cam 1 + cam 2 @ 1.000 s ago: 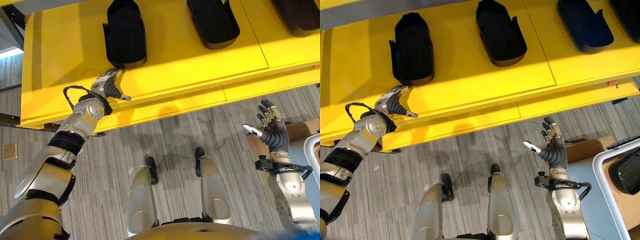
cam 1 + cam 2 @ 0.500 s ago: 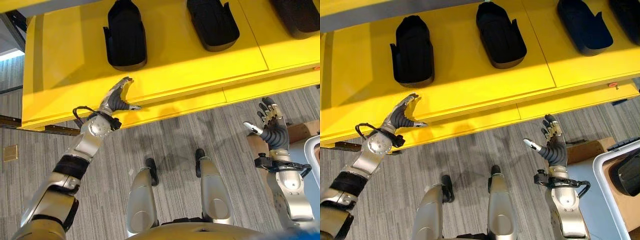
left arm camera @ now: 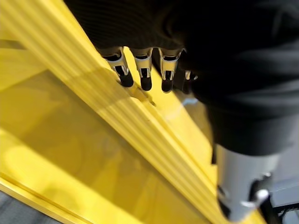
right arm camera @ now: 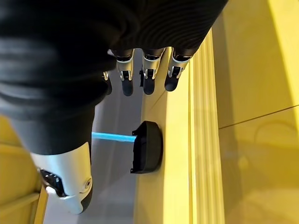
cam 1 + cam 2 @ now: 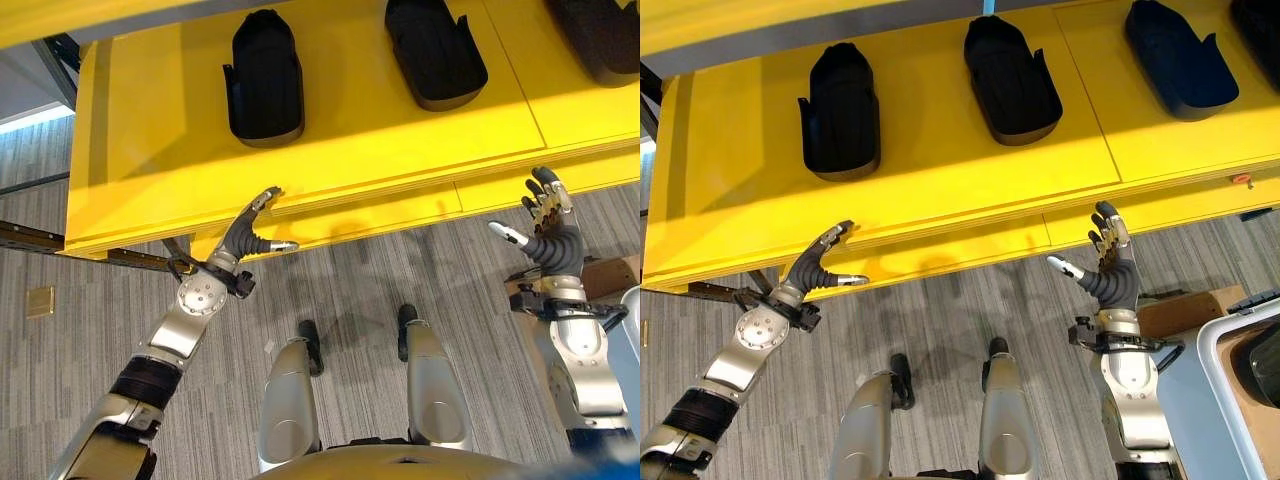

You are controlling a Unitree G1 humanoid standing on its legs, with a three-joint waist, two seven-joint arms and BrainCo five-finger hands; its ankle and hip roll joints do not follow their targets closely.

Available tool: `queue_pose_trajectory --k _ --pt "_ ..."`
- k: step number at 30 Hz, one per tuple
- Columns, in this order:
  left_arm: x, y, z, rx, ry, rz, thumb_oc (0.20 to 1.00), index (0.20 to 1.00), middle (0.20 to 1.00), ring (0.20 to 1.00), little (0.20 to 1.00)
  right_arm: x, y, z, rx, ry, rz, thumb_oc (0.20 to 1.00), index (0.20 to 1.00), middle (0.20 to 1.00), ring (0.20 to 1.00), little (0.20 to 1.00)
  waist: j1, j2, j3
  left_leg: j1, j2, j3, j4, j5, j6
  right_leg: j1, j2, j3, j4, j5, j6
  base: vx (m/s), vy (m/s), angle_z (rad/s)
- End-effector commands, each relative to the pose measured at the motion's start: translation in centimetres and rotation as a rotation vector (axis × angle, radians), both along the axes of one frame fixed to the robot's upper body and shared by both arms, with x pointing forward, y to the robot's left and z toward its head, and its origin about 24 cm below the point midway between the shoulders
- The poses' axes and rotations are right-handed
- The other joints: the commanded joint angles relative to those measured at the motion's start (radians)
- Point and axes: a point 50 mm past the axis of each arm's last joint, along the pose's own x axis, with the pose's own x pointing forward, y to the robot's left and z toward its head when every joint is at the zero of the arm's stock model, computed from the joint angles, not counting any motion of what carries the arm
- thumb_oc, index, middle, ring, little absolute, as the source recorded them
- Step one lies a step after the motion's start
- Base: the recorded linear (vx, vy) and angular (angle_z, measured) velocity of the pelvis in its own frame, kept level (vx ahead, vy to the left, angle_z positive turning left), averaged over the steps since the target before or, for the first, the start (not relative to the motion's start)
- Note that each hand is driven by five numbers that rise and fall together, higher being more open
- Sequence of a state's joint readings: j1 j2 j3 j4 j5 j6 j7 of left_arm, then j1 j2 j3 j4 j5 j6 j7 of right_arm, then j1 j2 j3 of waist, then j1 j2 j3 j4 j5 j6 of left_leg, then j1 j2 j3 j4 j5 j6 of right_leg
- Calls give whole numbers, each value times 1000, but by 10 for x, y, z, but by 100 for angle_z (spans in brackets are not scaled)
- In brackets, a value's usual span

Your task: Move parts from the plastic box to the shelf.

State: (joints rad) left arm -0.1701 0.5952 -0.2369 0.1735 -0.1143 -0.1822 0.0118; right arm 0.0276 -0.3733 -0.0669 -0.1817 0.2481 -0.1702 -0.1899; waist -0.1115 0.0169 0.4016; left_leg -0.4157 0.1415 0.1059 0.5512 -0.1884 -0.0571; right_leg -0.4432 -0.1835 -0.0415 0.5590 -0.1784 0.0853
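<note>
Several black moulded parts lie in a row on the yellow shelf (image 5: pixel 940 185): a left one (image 5: pixel 840 108), a middle one (image 5: pixel 1012 78) and one further right (image 5: pixel 1180 58). My left hand (image 5: pixel 812 272) hovers open and empty at the shelf's front edge, below the left part and apart from it. In the left wrist view its straight fingers (image 3: pixel 140 72) point over the shelf's stepped edge. My right hand (image 5: pixel 1110 268) is raised open and empty in front of the shelf. The right wrist view shows a black part (image 4: pixel 148 147) past its fingers (image 4: pixel 148 77). Another dark part (image 5: pixel 1270 365) lies in the white plastic box (image 5: pixel 1232 325) at the lower right.
A brown cardboard box (image 5: pixel 1180 310) stands on the grey carpet between my right arm and the plastic box. A dark metal frame (image 5: pixel 40 238) runs under the shelf's left end. A small brass floor plate (image 5: pixel 40 302) sits at the left.
My left hand has drawn back from the left part, off the shelf top to its front edge, still open. The right hand has risen a little. The camera has shifted slightly.
</note>
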Motion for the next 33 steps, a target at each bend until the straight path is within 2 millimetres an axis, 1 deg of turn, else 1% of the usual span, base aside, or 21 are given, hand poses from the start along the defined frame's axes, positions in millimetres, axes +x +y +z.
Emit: queue_pose_trajectory --k 1,7,8,9,11,12,13,14,15,18,19,21,23,26,27,28,29,30,31,32,33 --pt "-30 -10 -42 -74 197 -61 1000 1000 1000 1000 1000 -5 1 16 -42 -109 -15 1000 1000 1000 1000 1000 2 -19 -28 -16 11 -72 -83 104 -10 86 -34 -36 -76 41 25 31 -32 7" --pt "-41 -11 -48 -195 216 -27 1000 1000 1000 1000 1000 0 6 2 -26 -47 12 1000 1000 1000 1000 1000 12 -13 -43 55 18 -79 -163 139 -16 150 -19 -51 -131 48 23 33 -41 3" --pt "-46 -11 -54 -228 243 -23 1000 1000 1000 1000 1000 0 7 0 -41 -32 19 1000 1000 1000 1000 1000 12 -10 -48 84 24 -79 -201 158 -18 170 -10 -56 -154 51 21 30 -48 7" --pt "-46 -11 -54 -228 243 -23 1000 1000 1000 1000 1000 0 7 0 -41 -32 19 1000 1000 1000 1000 1000 12 -10 -47 87 24 -78 -204 160 -18 172 -9 -56 -156 52 21 24 -41 5" --pt "-49 -11 -58 -263 253 0 1000 1000 1000 1000 1000 1 8 -3 -49 -19 28 1000 1000 1000 1000 1000 15 -6 -57 119 31 -74 -255 182 -19 191 3 -64 -185 55 19 23 -43 4" --pt "-53 -12 -61 -308 277 5 1000 1000 1000 1000 1000 1 8 -5 -55 -10 29 1000 1000 1000 1000 1000 15 -1 -69 144 39 -71 -303 207 -21 202 13 -70 -212 65 18 49 -52 2" --pt "-55 -12 -63 -324 285 8 1000 1000 1000 1000 1000 1 8 -6 -57 -5 28 1000 1000 1000 1000 1000 16 1 -74 164 43 -68 -331 214 -23 214 18 -73 -222 61 18 32 -35 -3" --pt "-55 -12 -63 -324 285 8 1000 1000 1000 1000 1000 1 8 -6 -57 -6 28 1000 1000 1000 1000 1000 16 1 -75 163 43 -68 -336 220 -23 213 19 -74 -227 66 17 33 -56 -10" --pt "-59 -13 -66 -340 298 11 1000 1000 1000 1000 1000 0 8 -7 -60 0 34 1000 1000 1000 1000 1000 16 5 -89 196 55 -65 -389 248 -27 231 31 -84 -254 69 14 17 -67 -9" --pt "-63 -15 -68 -359 309 2 1000 1000 1000 1000 1000 0 8 -9 -61 7 33 1000 1000 1000 1000 1000 17 11 -103 227 70 -58 -435 272 -31 249 45 -90 -273 65 11 16 -75 -5" --pt "-67 -16 -71 -391 327 13 1000 1000 1000 1000 1000 0 11 -10 -68 13 50 1000 1000 1000 1000 1000 17 18 -116 258 86 -49 -469 294 -39 261 62 -92 -272 56 3 4 -151 0" --pt "-73 -16 -75 -429 342 32 1000 1000 1000 1000 1000 -2 11 -11 -79 22 60 1000 1000 1000 1000 1000 18 22 -127 286 107 -43 -487 306 -43 269 80 -94 -253 35 -10 7 -157 -11" --pt "-78 -15 -79 -482 363 54 1000 1000 1000 1000 1000 -3 13 -12 -90 28 86 1000 1000 1000 1000 1000 20 20 -135 313 127 -41 -495 312 -45 278 98 -89 -232 6 -22 17 -159 -12" --pt "-84 -15 -83 -564 373 90 1000 1000 1000 1000 1000 -7 14 -16 -105 53 122 1000 1000 1000 1000 1000 21 14 -151 334 150 -47 -502 344 -46 299 135 -74 -218 -31 -54 10 -192 -15" --pt "-85 -15 -83 -581 375 94 1000 1000 1000 1000 1000 -8 14 -17 -113 63 129 1000 1000 1000 1000 1000 23 15 -157 329 160 -49 -503 375 -50 302 148 -75 -225 -28 -66 1 -285 -9" --pt "-86 -15 -82 -582 369 90 1000 1000 1000 1000 1000 -12 12 -20 -125 82 138 1000 1000 1000 1000 1000 28 8 -166 325 173 -48 -498 437 -59 331 167 -83 -251 -32 -84 -9 -222 -3" --pt "-86 -15 -82 -582 370 90 1000 1000 1000 1000 1000 -12 12 -20 -124 83 138 1000 1000 1000 1000 1000 27 10 -166 326 174 -50 -501 440 -60 333 169 -85 -255 -30 -85 2 -214 12" --pt "-86 -16 -82 -585 367 91 1000 1000 1000 1000 1000 -14 11 -22 -129 90 141 1000 1000 1000 1000 1000 28 6 -168 320 179 -42 -497 476 -64 347 175 -94 -276 -25 -92 -9 -133 11" --pt "-86 -15 -82 -587 367 91 1000 1000 1000 1000 1000 -15 9 -22 -129 95 135 1000 1000 1000 1000 1000 26 -4 -168 318 171 -27 -490 479 -60 367 171 -105 -301 -23 -95 -24 -209 18" --pt "-86 -15 -82 -589 365 91 1000 1000 1000 1000 1000 -17 7 -24 -123 103 126 1000 1000 1000 1000 1000 23 -15 -173 312 154 12 -475 448 -51 387 167 -121 -334 -14 -99 -28 -217 29" --pt "-87 -16 -82 -594 363 92 1000 1000 1000 1000 1000 -19 7 -27 -116 122 130 1000 1000 1000 1000 1000 28 -28 -181 308 70 27 -450 350 -21 410 163 -126 -384 10 -90 -20 -146 41"
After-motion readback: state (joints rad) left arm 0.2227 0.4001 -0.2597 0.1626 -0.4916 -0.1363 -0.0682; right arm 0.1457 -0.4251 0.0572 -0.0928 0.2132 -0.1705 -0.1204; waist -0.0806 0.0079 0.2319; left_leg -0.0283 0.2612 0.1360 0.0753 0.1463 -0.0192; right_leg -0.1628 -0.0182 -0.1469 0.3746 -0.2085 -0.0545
